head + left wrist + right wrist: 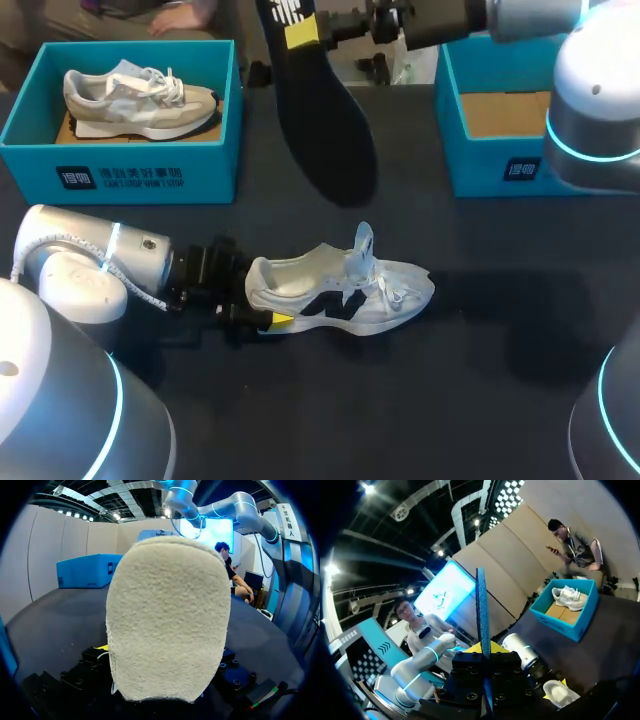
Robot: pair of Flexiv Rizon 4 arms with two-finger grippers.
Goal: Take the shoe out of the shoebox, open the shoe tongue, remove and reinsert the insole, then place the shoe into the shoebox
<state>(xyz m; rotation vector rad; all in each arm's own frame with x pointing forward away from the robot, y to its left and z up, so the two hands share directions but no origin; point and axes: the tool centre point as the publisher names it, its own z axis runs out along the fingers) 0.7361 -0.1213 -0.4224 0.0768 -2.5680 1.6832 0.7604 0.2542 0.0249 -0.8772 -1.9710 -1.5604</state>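
A white shoe with black side markings (345, 290) stands upright on the dark table, tongue (362, 245) pulled up. My left gripper (262, 312) is at its heel, one yellow fingertip (283, 318) against the near side; the pale suede heel (167, 615) fills the left wrist view, held between the fingers. Raised at the back of the table, my right gripper (305, 30) is shut on one end of the black insole (322, 115), which hangs toward the table. In the right wrist view the insole (481, 605) shows edge-on, rising from the gripper (483, 655).
A teal shoebox (150, 165) at the back left holds a second grey-and-white shoe (135, 98). Another teal shoebox (490, 160) at the back right shows a bare cardboard floor. My right arm's body (600, 100) stands over that box.
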